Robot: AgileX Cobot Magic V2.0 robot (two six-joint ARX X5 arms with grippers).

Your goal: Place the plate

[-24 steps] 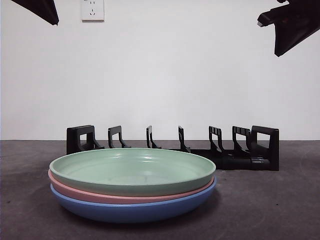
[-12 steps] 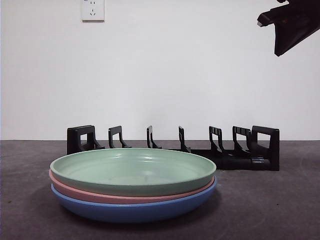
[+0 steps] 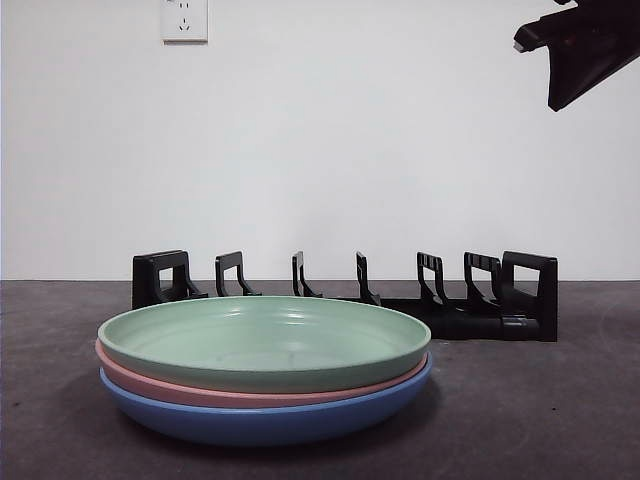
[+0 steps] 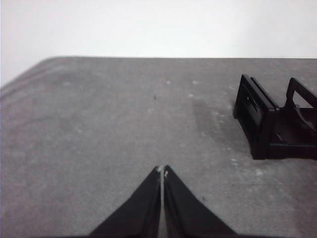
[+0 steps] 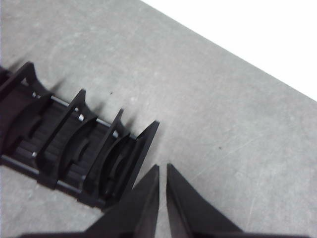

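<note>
Green plate point(image 3: 265, 338) topping 3-plate stack before black rack point(image 3: 350, 292), left end effector point(image 4: 162, 171) clenched, right end effector point(image 5: 163, 168) nearly clenched.

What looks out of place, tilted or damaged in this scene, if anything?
Nothing stands out. The green plate lies nested on the pink plate and the blue plate, level. The black rack stands upright behind them with no plate in it. No tool touches anything.

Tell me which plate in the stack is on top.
The green plate. It sits on the pink plate, which rests on the blue plate at the bottom; only the green one shows its whole inside.
</note>
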